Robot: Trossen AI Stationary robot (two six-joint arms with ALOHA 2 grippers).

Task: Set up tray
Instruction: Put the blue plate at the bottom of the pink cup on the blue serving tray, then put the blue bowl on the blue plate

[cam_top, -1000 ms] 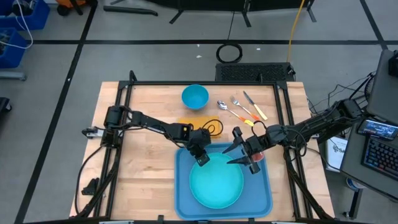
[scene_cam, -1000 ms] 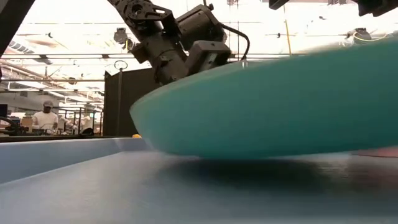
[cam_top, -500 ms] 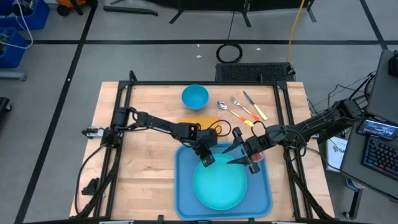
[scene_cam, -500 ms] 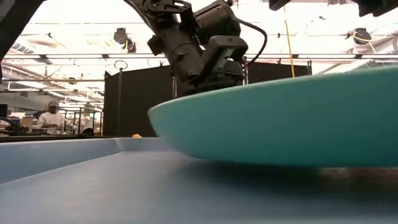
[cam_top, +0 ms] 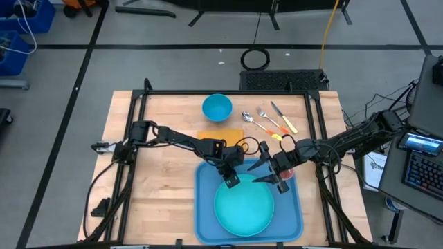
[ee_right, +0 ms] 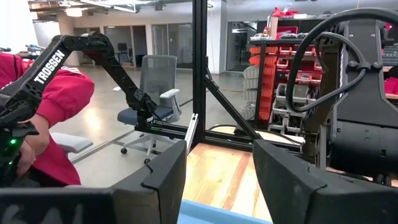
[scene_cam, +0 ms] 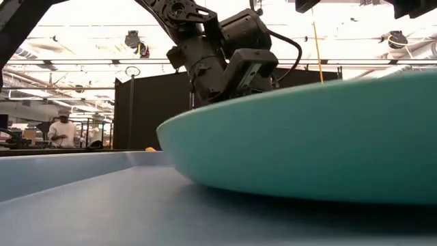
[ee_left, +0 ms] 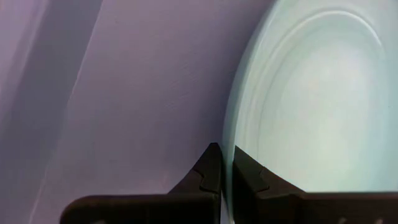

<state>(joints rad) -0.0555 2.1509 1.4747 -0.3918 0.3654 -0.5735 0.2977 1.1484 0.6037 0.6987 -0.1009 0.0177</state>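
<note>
Tray (cam_top: 205, 207) lies at the near middle of the counter (cam_top: 159, 173), the teal plate (cam_top: 242, 207) resting inside. The left pincer (cam_top: 230, 180), closed on the plate's far rim, should be opened gently. The right pincer (cam_top: 266, 171) is held open just beside.

A grey office chair (ee_right: 155, 93) stands on glossy floor (ee_right: 112, 134) beside red-binned shelving (ee_right: 273, 62).

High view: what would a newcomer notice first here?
The big teal plate lying in the blue tray at the table's near edge, with the left gripper shut on the plate's far rim. The right gripper hangs open over the tray's far right corner. Behind them, a blue bowl and cutlery wait.
</note>
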